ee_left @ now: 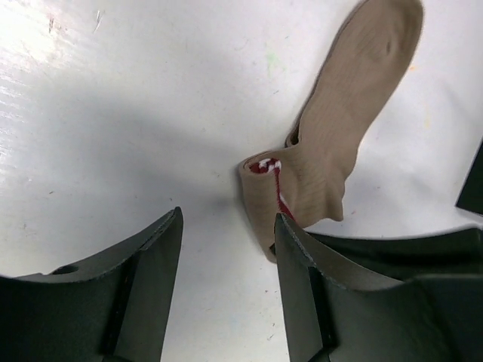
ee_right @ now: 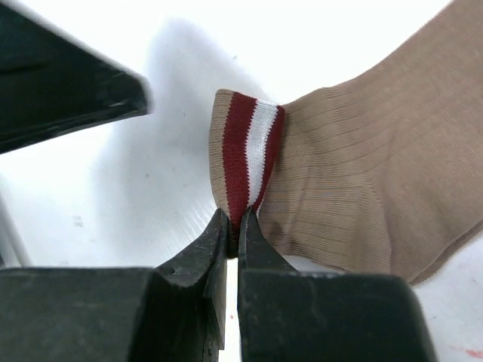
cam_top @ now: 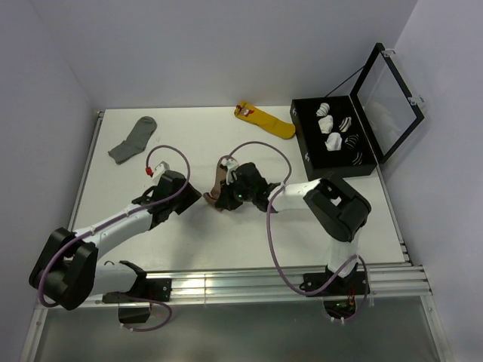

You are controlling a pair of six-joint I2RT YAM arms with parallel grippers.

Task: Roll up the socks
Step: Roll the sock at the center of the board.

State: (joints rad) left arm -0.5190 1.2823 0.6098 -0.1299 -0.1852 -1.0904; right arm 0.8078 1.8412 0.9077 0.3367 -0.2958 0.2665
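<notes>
The tan-brown sock (cam_top: 219,181) lies mid-table, its toe pointing away and its cuff end folded up. In the right wrist view my right gripper (ee_right: 234,220) is shut on the sock's red and white striped cuff (ee_right: 249,154), pinching the fold. In the top view the right gripper (cam_top: 229,197) sits at the sock's near end. In the left wrist view the sock (ee_left: 343,128) lies ahead, folded cuff nearest. My left gripper (ee_left: 228,226) is open and empty, its right finger (ee_left: 302,256) touching or just beside the cuff; it also shows in the top view (cam_top: 198,194).
A plain grey sock (cam_top: 133,140) lies at the back left. A yellow sock with a red tag (cam_top: 264,119) lies at the back centre. An open black case (cam_top: 332,139) holding rolled socks stands at the back right, its lid (cam_top: 392,98) raised.
</notes>
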